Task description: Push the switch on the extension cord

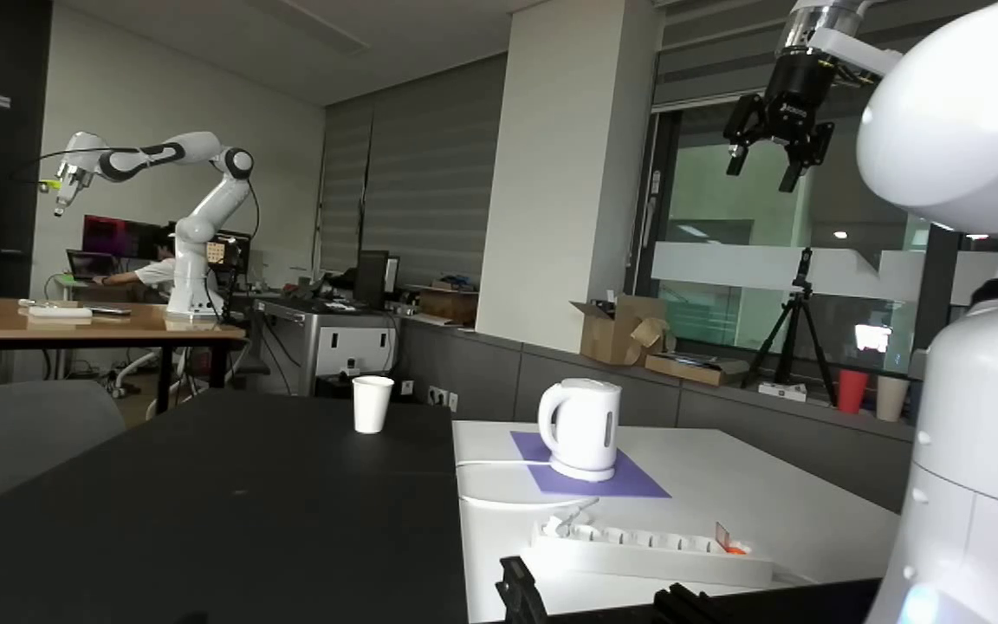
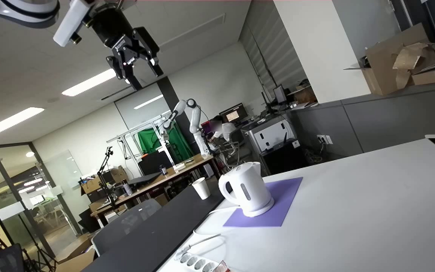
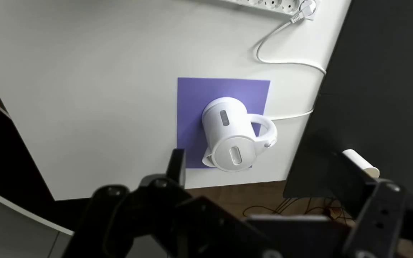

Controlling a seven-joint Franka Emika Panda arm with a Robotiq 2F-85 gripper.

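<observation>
The extension cord, a long white power strip [image 1: 655, 562], lies on the white table. Its near part shows at the bottom edge of an exterior view [image 2: 199, 263], and a piece shows at the top edge of the wrist view [image 3: 280, 8]. A white plug sits in its end socket. The red-orange switch [image 1: 733, 549] is at the opposite end, with a small clear flap standing up beside it. The switch is out of the wrist view. My gripper [image 1: 763, 171] is open and empty, high above the table; it also shows open in an exterior view [image 2: 147, 77] and the wrist view [image 3: 260, 157].
A white kettle [image 3: 224, 118] stands on a purple sheet [image 3: 192, 93] on the white table [image 3: 102, 89]. A black table [image 1: 291, 503] adjoins it, with a white paper cup [image 1: 371, 406]. White cables [image 3: 285, 62] run from the plug and kettle toward the black table.
</observation>
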